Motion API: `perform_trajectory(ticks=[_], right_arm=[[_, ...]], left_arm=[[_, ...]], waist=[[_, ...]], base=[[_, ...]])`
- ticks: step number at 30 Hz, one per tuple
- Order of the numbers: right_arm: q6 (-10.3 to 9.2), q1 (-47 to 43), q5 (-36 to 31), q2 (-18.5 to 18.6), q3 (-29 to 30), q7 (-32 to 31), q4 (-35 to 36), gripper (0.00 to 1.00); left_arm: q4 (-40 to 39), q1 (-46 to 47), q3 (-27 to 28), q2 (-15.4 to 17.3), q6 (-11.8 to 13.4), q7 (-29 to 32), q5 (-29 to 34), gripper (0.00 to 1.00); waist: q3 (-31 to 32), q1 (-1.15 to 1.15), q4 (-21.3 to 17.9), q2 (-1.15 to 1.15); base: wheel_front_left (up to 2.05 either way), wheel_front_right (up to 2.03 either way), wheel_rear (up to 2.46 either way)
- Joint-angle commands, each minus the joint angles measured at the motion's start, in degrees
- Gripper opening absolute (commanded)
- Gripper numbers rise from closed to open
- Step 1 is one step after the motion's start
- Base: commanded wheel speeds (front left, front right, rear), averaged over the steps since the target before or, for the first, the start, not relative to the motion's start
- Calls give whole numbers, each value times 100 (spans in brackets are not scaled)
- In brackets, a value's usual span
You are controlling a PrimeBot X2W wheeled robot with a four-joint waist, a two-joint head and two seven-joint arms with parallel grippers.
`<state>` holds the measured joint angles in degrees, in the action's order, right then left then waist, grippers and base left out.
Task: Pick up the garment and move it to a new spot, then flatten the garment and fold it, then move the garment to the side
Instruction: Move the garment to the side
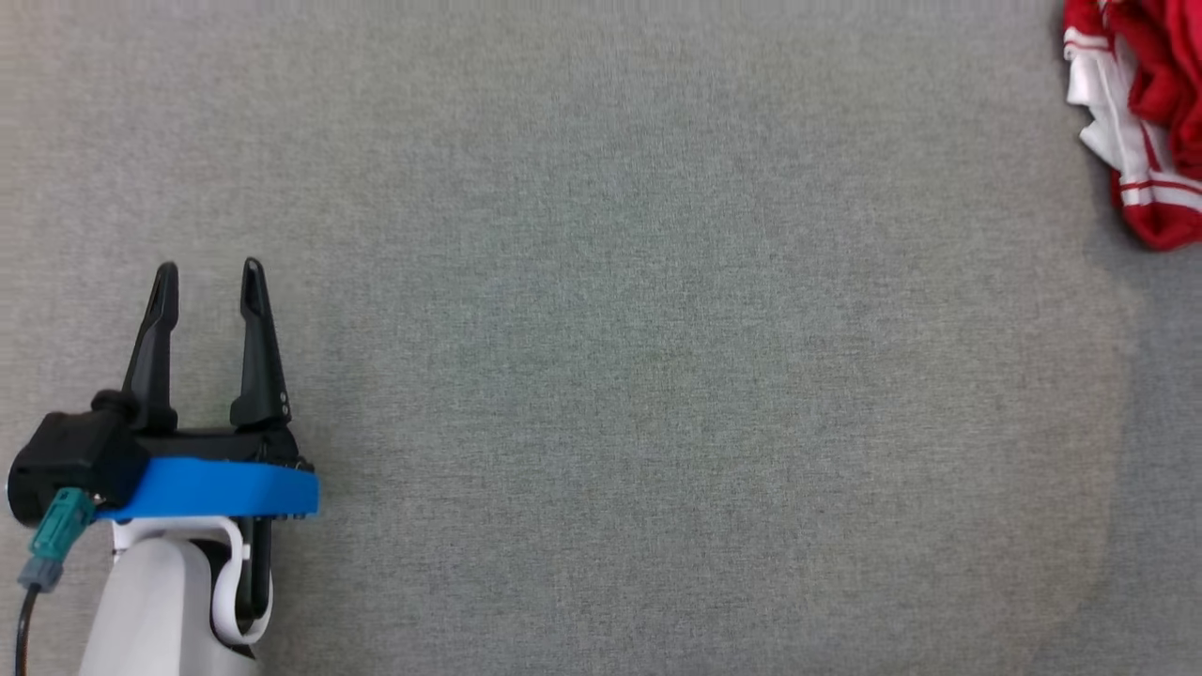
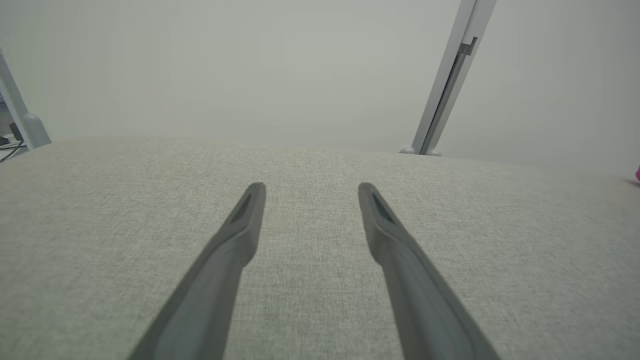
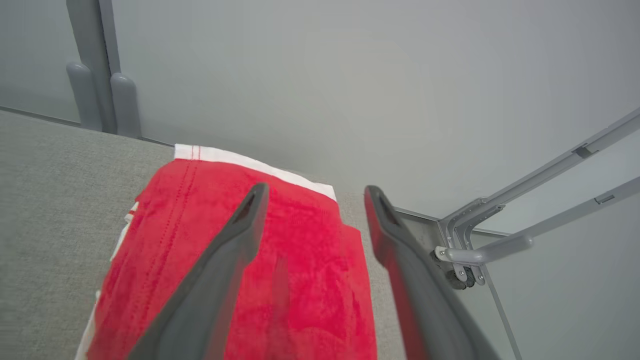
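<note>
The garment (image 1: 1141, 122) is red with white trim and lies folded at the far right edge of the grey cloth table (image 1: 601, 376). In the right wrist view the red garment (image 3: 300, 280) lies on the table just under and between my right gripper (image 3: 315, 192), whose fingers stand apart and open, holding nothing. My left gripper (image 1: 211, 277) is moving at the lower left of the head view, open and empty, far from the garment. The left wrist view shows the left gripper (image 2: 310, 187) over bare grey cloth.
The table's far edge meets a pale wall with grey frame posts (image 2: 450, 80). A metal bracket and rails (image 3: 480, 240) stand off the table's corner beside the garment.
</note>
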<state>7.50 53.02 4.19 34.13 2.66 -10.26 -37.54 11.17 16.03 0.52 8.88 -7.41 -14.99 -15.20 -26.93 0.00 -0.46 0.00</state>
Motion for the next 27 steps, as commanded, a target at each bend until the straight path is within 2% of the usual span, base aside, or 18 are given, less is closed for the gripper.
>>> perform_trajectory(ticks=[1, 8, 15, 20, 27], right_arm=[[-1, -104, -45, -43, 0, 85, 15, 100], [-1, -476, 68, -587, -290, 885, 227, 100], [-1, -1007, 393, -1163, -866, 1641, 398, 100], [-1, -1533, 586, -1597, -1190, 1996, 517, 100], [-1, -2406, 766, -2083, -1231, 2223, 745, 100]], left_arm=[[28, -113, 29, -2, -15, -26, 20, 100], [135, -465, 226, -103, -15, -25, 119, 100], [232, -864, 344, -186, 1, -25, 246, 100], [272, -1125, 375, -231, 38, -25, 334, 100], [312, -1415, 326, -270, 100, -25, 432, 100]], waist=[[124, 0, -53, 0], [785, 0, -48, 0], [1475, 0, 14, 0], [1940, 0, 57, 0], [2410, 0, 47, 0]], base=[[0, 0, 0], [0, 0, 0], [0, 0, 0], [0, 0, 0], [0, 0, 0]])
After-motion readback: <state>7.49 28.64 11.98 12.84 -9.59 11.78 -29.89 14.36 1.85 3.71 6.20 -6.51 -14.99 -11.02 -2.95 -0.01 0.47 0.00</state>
